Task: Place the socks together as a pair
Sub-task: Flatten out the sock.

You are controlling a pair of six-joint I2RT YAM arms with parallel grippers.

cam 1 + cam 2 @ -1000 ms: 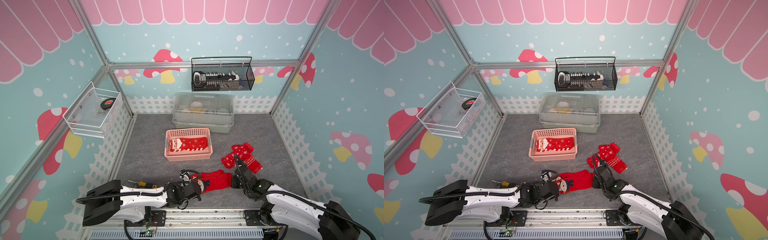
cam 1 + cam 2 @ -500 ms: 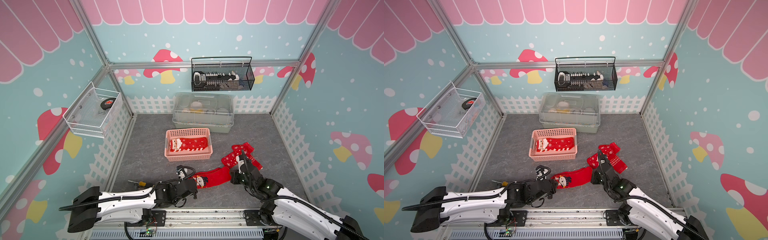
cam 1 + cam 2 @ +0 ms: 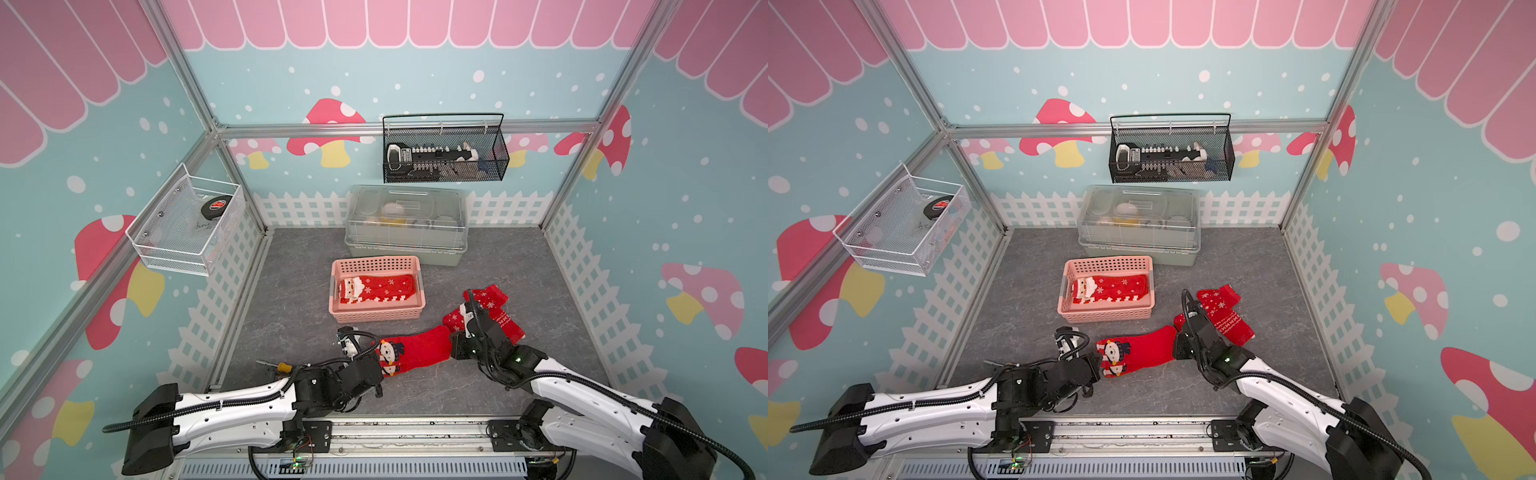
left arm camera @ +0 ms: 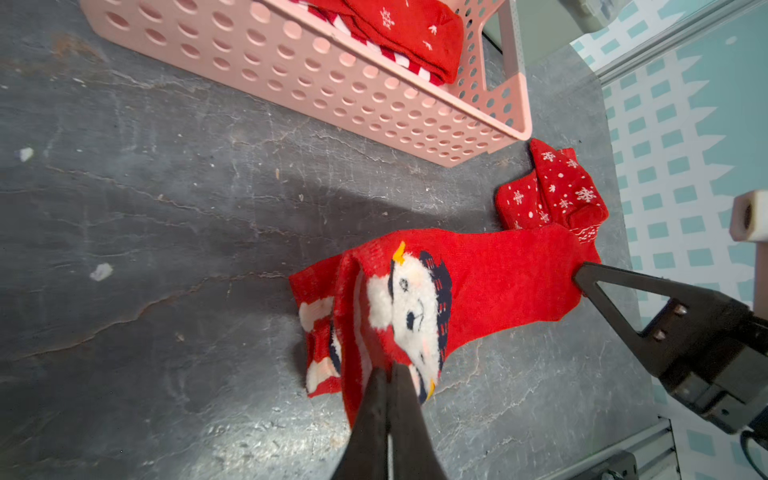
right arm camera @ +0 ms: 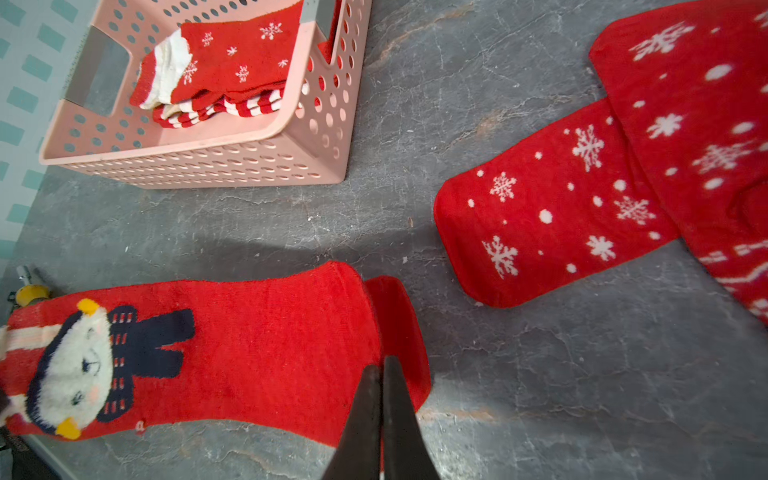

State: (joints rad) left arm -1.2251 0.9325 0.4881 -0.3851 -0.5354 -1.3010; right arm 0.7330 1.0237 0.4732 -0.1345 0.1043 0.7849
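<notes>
Only in wrist views: left pincer (image 4: 389, 368), right pincer (image 5: 381, 363) clenched on bear socks (image 5: 257, 353).

Socks (image 5: 257, 353) were matt red knit cloth; bear face (image 5: 75, 374) fuzzy. Basket (image 4: 332, 83) was smooth pink plastic, perforated. Surface (image 4: 166, 208) was matt grey, stone-like, veined. Rack (image 3: 444, 172) was black metal mesh. Box lid (image 3: 405, 208) was clear glossy plastic.

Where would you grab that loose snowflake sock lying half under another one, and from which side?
I'd pinch the rounded free end of the lower snowflake sock, coming straight down from above on the side nearest the pink basket. That end lies flat and bare on the table; its other end is pinned under the upper snowflake sock.
</notes>
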